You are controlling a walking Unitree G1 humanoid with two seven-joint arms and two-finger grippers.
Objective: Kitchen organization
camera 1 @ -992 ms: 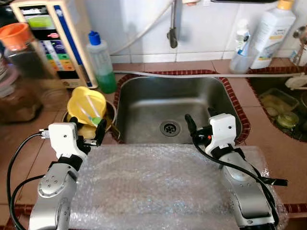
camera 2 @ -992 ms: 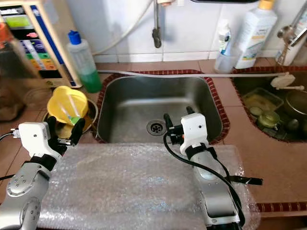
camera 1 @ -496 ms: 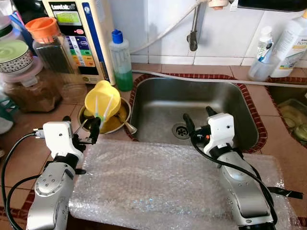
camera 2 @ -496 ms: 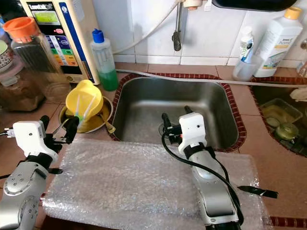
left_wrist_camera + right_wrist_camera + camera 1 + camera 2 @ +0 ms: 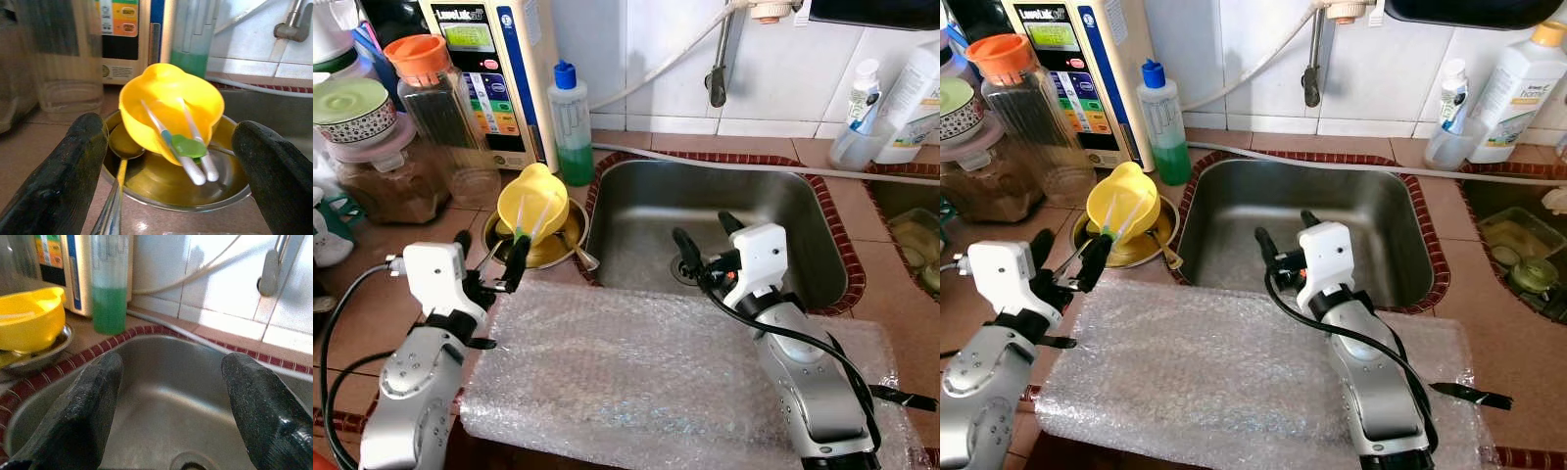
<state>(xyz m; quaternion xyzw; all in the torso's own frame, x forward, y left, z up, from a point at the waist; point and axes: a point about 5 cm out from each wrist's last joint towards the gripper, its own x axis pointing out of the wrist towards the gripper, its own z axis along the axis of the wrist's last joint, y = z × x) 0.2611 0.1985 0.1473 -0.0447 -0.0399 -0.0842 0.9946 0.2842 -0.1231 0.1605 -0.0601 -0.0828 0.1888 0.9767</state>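
Camera swung left; left gripper (image 5: 491, 261) (fingers apart) faces yellow bowl (image 5: 533, 201)

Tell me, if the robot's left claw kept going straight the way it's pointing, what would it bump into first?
Most likely the yellow bowl with two chopsticks in it, sitting in a metal dish. The left gripper is open and aimed right at it, though depth is hard to judge.

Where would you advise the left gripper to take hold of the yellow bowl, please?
Probably the upper rim of the yellow bowl. It lies tilted in the metal dish, its mouth towards the open left gripper, with two utensils leaning across the lower part. Come in from the near side, one finger inside and one behind the wall, above those utensils.
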